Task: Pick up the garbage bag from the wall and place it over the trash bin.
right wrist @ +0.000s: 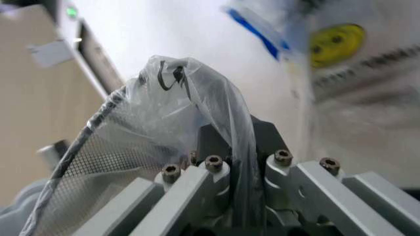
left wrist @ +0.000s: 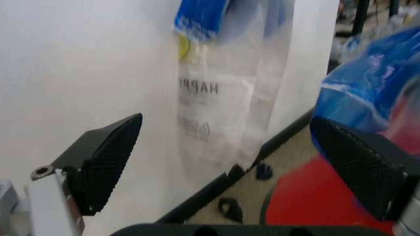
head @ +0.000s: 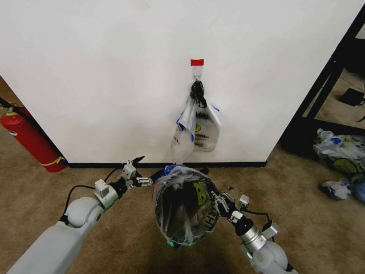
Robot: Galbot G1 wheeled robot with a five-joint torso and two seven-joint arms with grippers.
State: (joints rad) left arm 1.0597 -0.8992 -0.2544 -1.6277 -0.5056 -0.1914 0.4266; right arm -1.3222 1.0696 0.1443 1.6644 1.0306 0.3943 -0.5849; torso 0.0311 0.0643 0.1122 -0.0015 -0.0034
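My right gripper [head: 221, 201] pinches the thin translucent smiley-face garbage bag [head: 191, 197] at the round black wire-mesh trash bin's [head: 171, 237] right rim, keeping it stretched over. My left gripper [head: 142, 170], jaws spread, hovers at the far-left rim.

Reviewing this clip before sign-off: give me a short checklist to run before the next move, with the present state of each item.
1. Garbage bag lies inside the trash bin: ok.
2. Right gripper pinches bag plastic at the rim: ok, plastic sits between its fingers in the right wrist view.
3. Left gripper is free of the bag: ok, open beside the rim.
4. Bag folded over the whole rim: cannot tell.
5. Remaining smiley bags hang on the wall hook: ok.
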